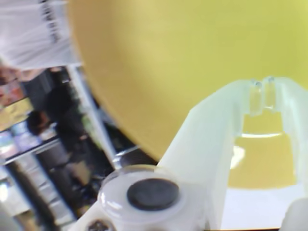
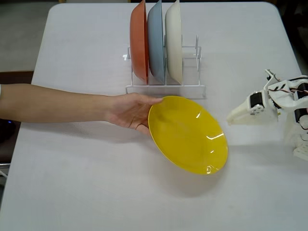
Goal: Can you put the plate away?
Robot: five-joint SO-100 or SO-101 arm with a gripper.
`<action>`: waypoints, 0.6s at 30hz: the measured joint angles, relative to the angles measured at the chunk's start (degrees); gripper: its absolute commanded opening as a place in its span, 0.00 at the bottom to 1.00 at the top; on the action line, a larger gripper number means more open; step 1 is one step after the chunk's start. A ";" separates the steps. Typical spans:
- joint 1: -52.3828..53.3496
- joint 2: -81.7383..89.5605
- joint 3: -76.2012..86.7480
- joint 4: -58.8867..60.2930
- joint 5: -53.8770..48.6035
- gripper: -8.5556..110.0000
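Beside the wire dish rack (image 2: 166, 89), a person's hand (image 2: 129, 110) offers the yellow plate (image 2: 187, 134); the tool (image 2: 230, 117), nearly shut and empty, should open wide and take the near rim squarely.

Glossy yellow plastic plate (image 2: 187, 134), white wire rack (image 2: 166, 89), matt white table (image 2: 96, 183), translucent plastic tool (image 1: 262, 89).

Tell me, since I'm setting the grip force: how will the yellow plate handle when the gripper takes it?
The plate looks glossy with bright highlights, so its rim may slip between the fingertips. It seems rigid, probably light plastic. A hand holds it tilted; being round, it may swing from one edge.
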 measured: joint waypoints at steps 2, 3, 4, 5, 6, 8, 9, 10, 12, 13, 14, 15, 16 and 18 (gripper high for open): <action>0.70 -1.67 -3.08 -2.11 -1.23 0.07; 0.88 -3.69 -4.83 -3.34 -2.11 0.07; 1.14 -5.89 -6.68 -4.31 -2.64 0.07; 1.23 -7.73 -8.09 -5.01 -3.16 0.07; 1.23 -9.23 -9.40 -5.62 -3.69 0.07; 1.14 -15.38 -14.06 -6.42 -4.13 0.07; 1.05 -18.90 -16.44 -7.12 -4.13 0.07; 0.70 -22.50 -18.63 -8.00 -4.31 0.07; -0.35 -29.18 -22.50 -10.20 -5.01 0.07; -1.05 -32.08 -24.17 -11.25 -5.63 0.07; -1.76 -34.98 -25.75 -12.13 -6.15 0.07; -2.46 -37.79 -27.16 -13.01 -6.86 0.07; -3.16 -40.25 -28.65 -13.89 -7.65 0.07; -4.57 -44.91 -31.73 -15.73 -8.96 0.07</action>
